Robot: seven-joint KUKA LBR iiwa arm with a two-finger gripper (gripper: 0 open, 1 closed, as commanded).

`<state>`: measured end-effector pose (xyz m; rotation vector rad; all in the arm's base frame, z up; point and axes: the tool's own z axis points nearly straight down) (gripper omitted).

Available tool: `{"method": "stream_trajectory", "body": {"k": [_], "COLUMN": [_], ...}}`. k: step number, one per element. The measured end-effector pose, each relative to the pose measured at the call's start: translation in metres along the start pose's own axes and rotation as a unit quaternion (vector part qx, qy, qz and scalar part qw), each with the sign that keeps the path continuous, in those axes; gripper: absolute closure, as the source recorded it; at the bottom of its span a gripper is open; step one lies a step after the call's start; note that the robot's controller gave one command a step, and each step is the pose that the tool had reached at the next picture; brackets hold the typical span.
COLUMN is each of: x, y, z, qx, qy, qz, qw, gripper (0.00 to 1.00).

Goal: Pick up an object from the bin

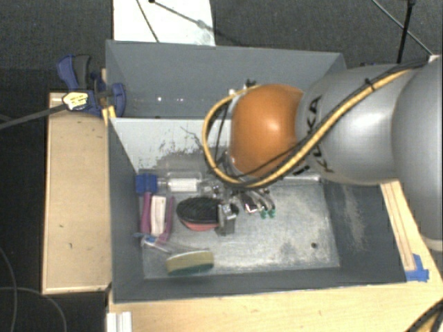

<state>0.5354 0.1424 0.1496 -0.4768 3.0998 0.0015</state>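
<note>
My gripper [239,209] hangs low over the middle of the bin floor, below the arm's orange cover. Just to its left lies a black oval thing with a red underside [197,213], and the gripper's left part touches or nearly touches its right end. A clear tube with a blue cap [166,184] lies behind the oval thing, along the back wall. A yellow and green sponge [189,261] rests near the front wall, below and left of the gripper.
A pink and purple flat packet [156,215] lies against the left wall, with a small blue-tipped thing [149,241] at its front end. The floor right of the gripper is bare metal. The arm reaches in from the right.
</note>
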Motion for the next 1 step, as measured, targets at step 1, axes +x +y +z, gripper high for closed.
{"method": "stream_trajectory", "body": {"k": [1], "x": [-0.0015], "y": [-0.0001], "z": [-0.0338], "qx": [0.0], "qy": [-0.0005], "qz": [0.002], "qw": [1.0], "gripper": [1.0]}}
